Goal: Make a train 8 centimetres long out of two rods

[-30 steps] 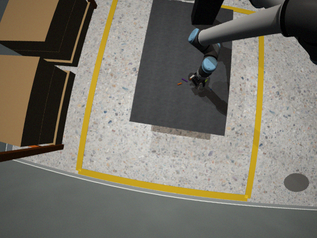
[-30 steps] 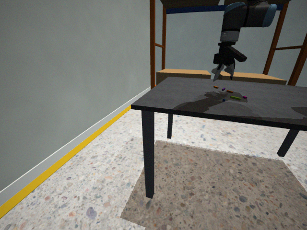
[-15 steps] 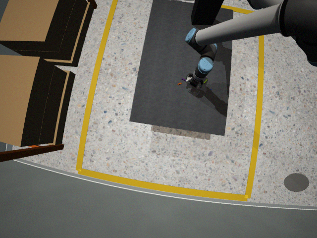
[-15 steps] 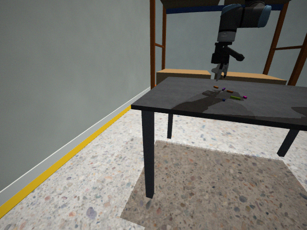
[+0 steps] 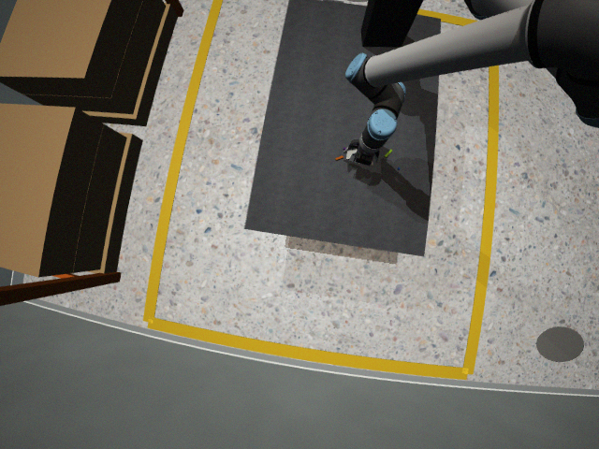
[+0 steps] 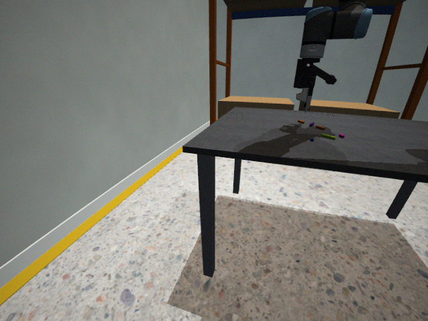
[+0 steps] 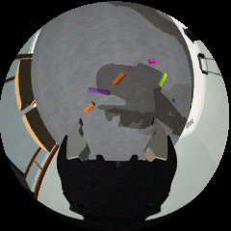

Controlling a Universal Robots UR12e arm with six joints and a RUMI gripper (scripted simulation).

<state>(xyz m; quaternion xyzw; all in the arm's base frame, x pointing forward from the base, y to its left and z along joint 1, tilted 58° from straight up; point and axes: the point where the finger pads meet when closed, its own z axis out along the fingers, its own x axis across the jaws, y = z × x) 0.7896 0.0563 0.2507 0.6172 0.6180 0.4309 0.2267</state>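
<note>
Six small rods lie apart from one another on the dark table point(image 5: 299, 193) point(image 6: 362, 148) point(image 7: 72, 58). Two are orange: one point(image 6: 301, 121) point(image 7: 89, 107) point(image 5: 339, 157) and another point(image 6: 320, 127) point(image 7: 117, 78). A purple rod point(image 6: 311, 124) point(image 7: 98, 90) lies between them. A lime rod point(image 5: 387, 152) point(image 6: 328, 136) point(image 7: 163, 80), a magenta rod point(image 6: 341, 135) point(image 7: 152, 61) and a tiny blue rod point(image 5: 398, 168) point(image 6: 311, 139) point(image 7: 173, 100) lie further off. My gripper point(image 5: 360, 159) point(image 6: 306, 105) point(image 7: 116, 118) is open and empty. It hangs well above the table, near the orange and purple rods.
Cardboard boxes point(image 5: 43, 38) point(image 6: 255, 100) sit on a rack with orange posts point(image 6: 212, 58) beyond the table's far side. Yellow tape point(image 5: 179, 145) marks the floor around the table. A grey wall stands to the left in the exterior view.
</note>
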